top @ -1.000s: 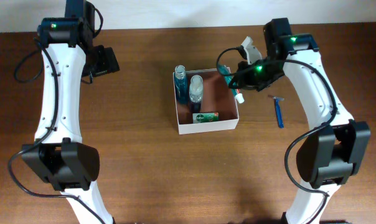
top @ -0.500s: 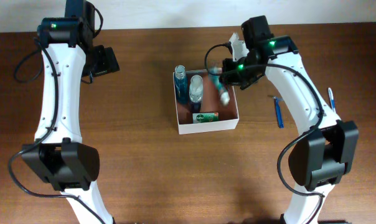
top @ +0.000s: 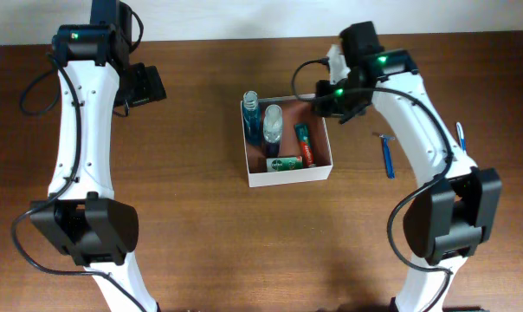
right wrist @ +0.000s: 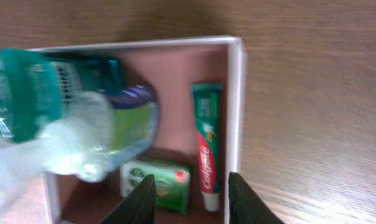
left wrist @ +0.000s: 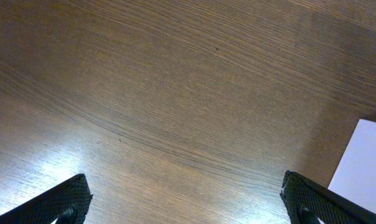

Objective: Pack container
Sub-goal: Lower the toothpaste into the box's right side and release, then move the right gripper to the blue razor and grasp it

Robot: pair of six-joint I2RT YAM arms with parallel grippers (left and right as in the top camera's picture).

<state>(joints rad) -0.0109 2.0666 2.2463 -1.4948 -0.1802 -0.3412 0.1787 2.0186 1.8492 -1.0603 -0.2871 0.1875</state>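
The box [top: 289, 178] sits on the worktop [top: 201, 243], a toothpaste tube [top: 306, 144] inside by its right wall. The right pincer [right wrist: 191, 202] hangs open and empty over the box's right side. The left pincer [left wrist: 188, 205] is spread wide, well left of the box.

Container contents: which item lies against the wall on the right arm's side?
The green-and-red toothpaste tube, lying flat along that wall of the container. The blue bottle, clear bottle and green box all sit farther from it.
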